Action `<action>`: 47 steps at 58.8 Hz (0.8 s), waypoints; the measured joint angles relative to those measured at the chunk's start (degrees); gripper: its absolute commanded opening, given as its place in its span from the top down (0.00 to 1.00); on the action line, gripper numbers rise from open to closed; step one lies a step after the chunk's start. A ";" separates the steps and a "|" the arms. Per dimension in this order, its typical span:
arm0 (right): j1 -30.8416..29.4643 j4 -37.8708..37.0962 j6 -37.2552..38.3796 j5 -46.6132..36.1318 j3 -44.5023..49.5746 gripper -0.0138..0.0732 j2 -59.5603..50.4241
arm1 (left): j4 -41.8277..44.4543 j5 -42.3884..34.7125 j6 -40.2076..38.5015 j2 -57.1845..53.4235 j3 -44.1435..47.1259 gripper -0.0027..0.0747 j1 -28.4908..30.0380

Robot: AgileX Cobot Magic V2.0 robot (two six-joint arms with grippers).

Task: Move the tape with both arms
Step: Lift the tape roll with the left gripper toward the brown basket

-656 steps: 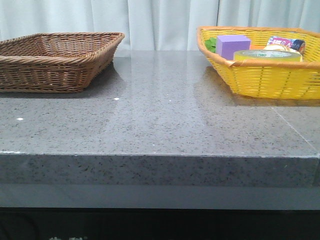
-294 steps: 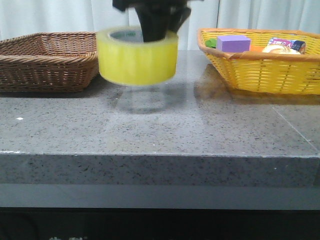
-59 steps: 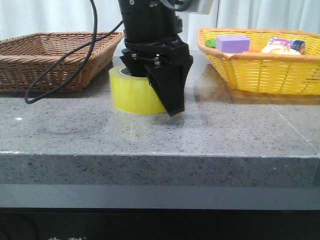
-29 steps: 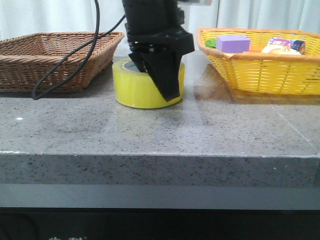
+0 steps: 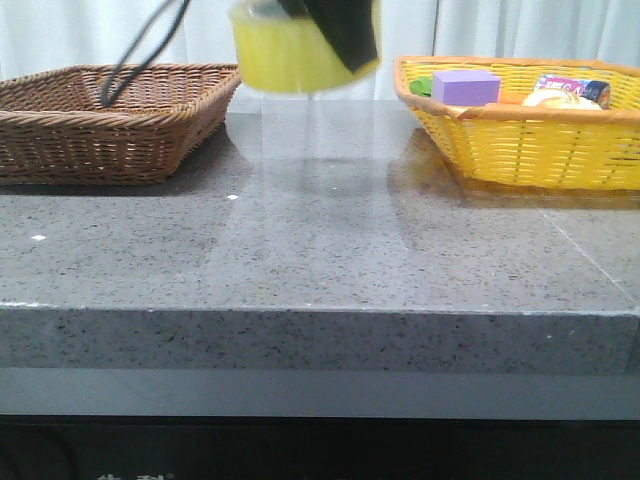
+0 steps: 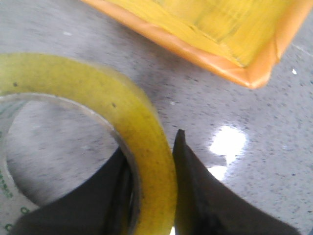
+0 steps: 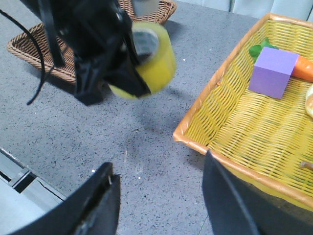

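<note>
A: One roll only, the tape (image 5: 300, 45), in the air above the grey table (image 5: 320, 250), between the brown basket (image 5: 110, 120) and the yellow basket (image 5: 520, 120). It clears the tabletop well.

B: Who has it?

A: Left gripper (image 6: 149, 196). In the left wrist view one finger sits inside the core and the other outside, closed on the roll's wall. Grip is on one side of the ring, not across it.

B: And the right gripper (image 7: 159, 205)?

A: Fingers spread wide, nothing between them. It hangs over the table just beside the yellow basket's rim, apart from the roll.

B: How do you judge the roll will handle?

A: Stiff. Thick wound wall on a rigid core with green print, so I expect it to keep its shape under a pinch. Probably some weight to it, being bulkier than the purple block (image 7: 273, 72) in the yellow basket. The outer face looks glossy and smooth; I would guess it slips easily if pinched on the curve alone.

B: Best hold, then?

A: Through the wall, as now: one finger in the core, one outside. Held off-centre like this, it may tilt or swing, so a firm squeeze seems wise. Not fragile, I think; a drop would dent little.
</note>
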 measured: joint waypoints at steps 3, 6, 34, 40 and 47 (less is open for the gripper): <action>0.00 0.00 0.09 0.00 0.00 0.37 0.00 | 2.81 0.15 -1.35 -0.90 -0.48 0.84 0.00; 0.00 0.00 0.09 0.00 0.00 0.37 0.00 | 5.15 0.25 -2.92 -1.62 -0.76 0.84 0.00; 0.00 0.00 0.09 0.00 0.00 0.37 0.00 | 11.61 0.49 -14.00 -2.52 -1.09 0.84 13.64; 0.00 0.00 0.09 0.00 0.00 0.37 0.00 | 11.13 0.49 -16.03 -1.16 -1.09 0.84 17.61; 0.00 0.00 0.09 0.00 0.00 0.37 0.00 | 8.20 0.49 -16.77 1.41 -1.09 0.84 22.05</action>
